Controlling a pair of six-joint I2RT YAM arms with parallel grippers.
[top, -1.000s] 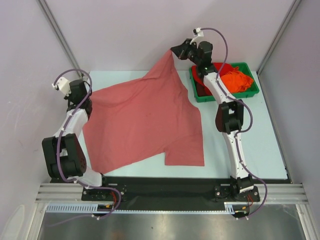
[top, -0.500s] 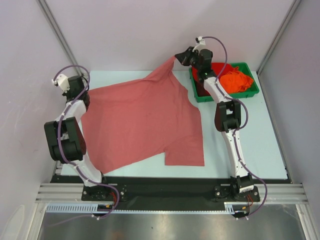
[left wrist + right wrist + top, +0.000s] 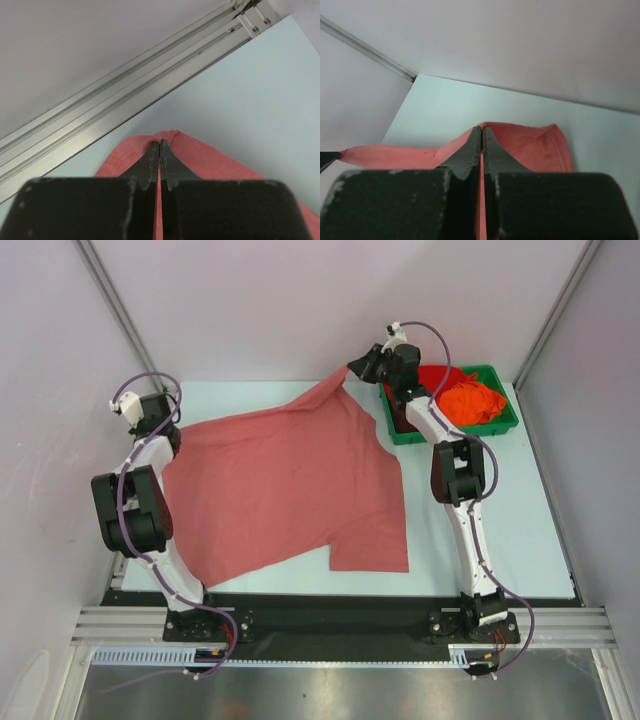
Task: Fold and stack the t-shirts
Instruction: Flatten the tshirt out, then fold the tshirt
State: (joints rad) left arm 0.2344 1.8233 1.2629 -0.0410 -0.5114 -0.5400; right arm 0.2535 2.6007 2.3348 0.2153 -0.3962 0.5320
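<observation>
While the salmon t-shirt (image 3: 290, 490) lies spread as a broad, soft, faintly wrinkled sheet across the middle of the matte pale-blue table (image 3: 520, 530), two of its corners are held. The left gripper (image 3: 160, 145) has its black tapered fingers pressed flat together on a rounded hem corner at the table's left edge, near a ribbed aluminium rail (image 3: 125, 100). The right gripper (image 3: 480, 131) is likewise clamped tight on a folded edge of the same cloth, pulling it up into a pointed peak at the far side, just beside the green plastic tray (image 3: 505, 422). The shirt's near edge lies flat, ending in a squared flap at the near right. In the rectangular tray, a crumpled orange t-shirt (image 3: 475, 400) is bunched against a bright red t-shirt (image 3: 437, 376)
</observation>
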